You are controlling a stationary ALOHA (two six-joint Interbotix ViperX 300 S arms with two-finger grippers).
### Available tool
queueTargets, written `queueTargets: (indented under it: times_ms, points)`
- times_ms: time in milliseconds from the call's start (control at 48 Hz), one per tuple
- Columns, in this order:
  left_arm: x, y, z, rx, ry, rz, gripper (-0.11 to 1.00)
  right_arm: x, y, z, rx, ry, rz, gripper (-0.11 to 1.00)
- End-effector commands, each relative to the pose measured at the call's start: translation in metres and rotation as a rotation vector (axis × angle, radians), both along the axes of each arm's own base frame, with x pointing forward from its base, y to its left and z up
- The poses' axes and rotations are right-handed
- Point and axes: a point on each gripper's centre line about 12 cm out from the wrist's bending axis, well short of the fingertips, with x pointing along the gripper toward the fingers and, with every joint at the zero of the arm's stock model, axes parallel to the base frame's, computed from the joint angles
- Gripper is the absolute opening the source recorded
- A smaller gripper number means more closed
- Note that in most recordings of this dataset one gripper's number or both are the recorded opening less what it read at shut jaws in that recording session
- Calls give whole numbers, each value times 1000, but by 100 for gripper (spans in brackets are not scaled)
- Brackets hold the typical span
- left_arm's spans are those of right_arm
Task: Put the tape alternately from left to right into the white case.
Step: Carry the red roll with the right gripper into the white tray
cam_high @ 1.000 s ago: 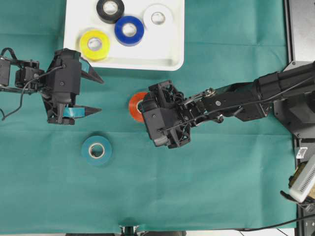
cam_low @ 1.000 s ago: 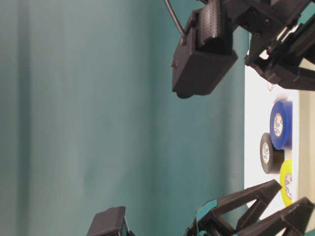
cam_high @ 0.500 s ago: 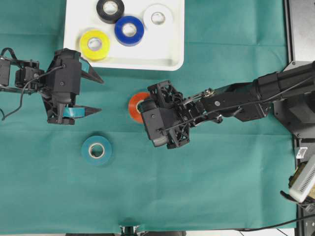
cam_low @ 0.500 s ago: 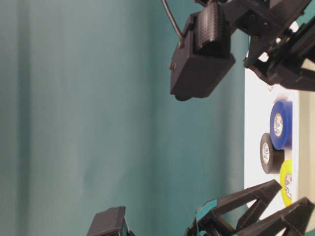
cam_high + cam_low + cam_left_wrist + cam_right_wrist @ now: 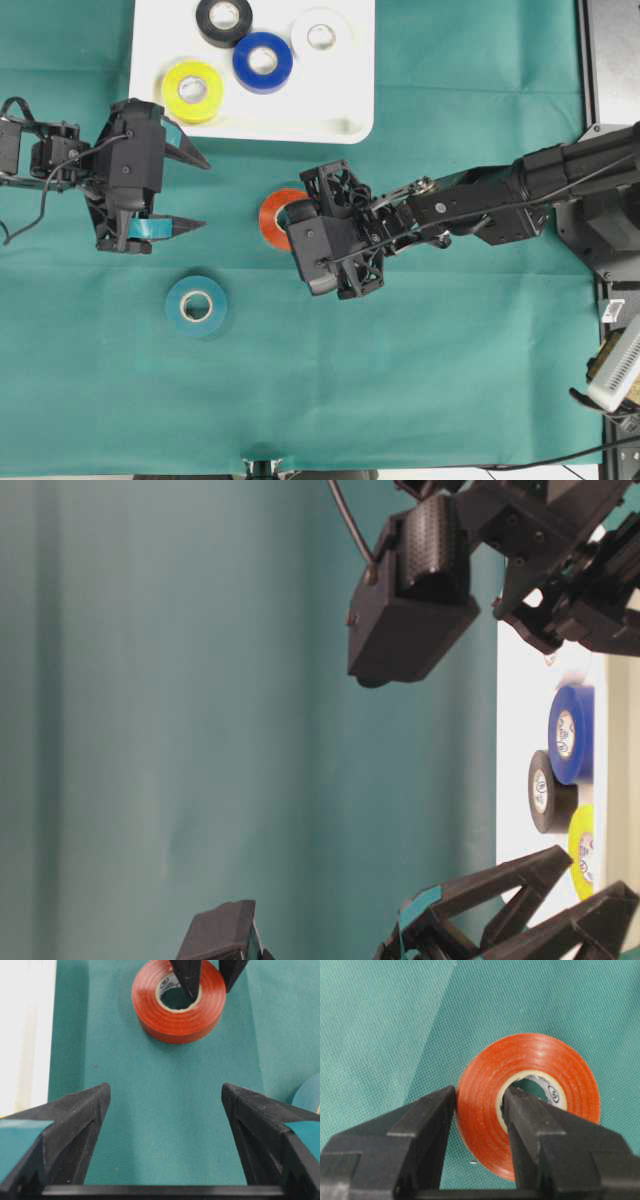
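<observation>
Red tape (image 5: 530,1100) wall in right hand (image 5: 479,1110)

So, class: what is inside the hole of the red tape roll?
One finger of the right gripper sits inside the core of the red tape roll, the other outside its wall. Green cloth shows through; the fingertip's contact below is hidden.

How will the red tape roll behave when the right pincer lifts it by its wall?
The red tape roll looks stiff, so it probably keeps shape. Pinched through one wall by the right pincer, it may hang tilted. Its glossy side might slip slightly.
</observation>
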Motion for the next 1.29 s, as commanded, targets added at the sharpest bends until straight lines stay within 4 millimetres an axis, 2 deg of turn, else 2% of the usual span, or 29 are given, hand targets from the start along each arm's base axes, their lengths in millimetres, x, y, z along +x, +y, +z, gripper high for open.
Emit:
queueTargets:
  times_ms: [0, 167, 333, 771, 1270]
  points:
    - [2, -2, 10, -1, -34, -5, 92, 7, 2, 28, 10, -79, 5, 6]
    - [2, -2, 10, -2, -34, -4, 92, 3, 2, 52, 17, -135, 5, 6]
    - [2, -3, 10, -2, -34, -7, 92, -2, 0, 65, 15, -156, 0, 5]
    - [2, -5, 11, -2, -35, -13, 92, -8, -9, 68, -40, -98, -35, 5]
    - [3, -5, 11, -2, -37, -13, 92, -12, -48, 69, -74, -58, -143, 5]
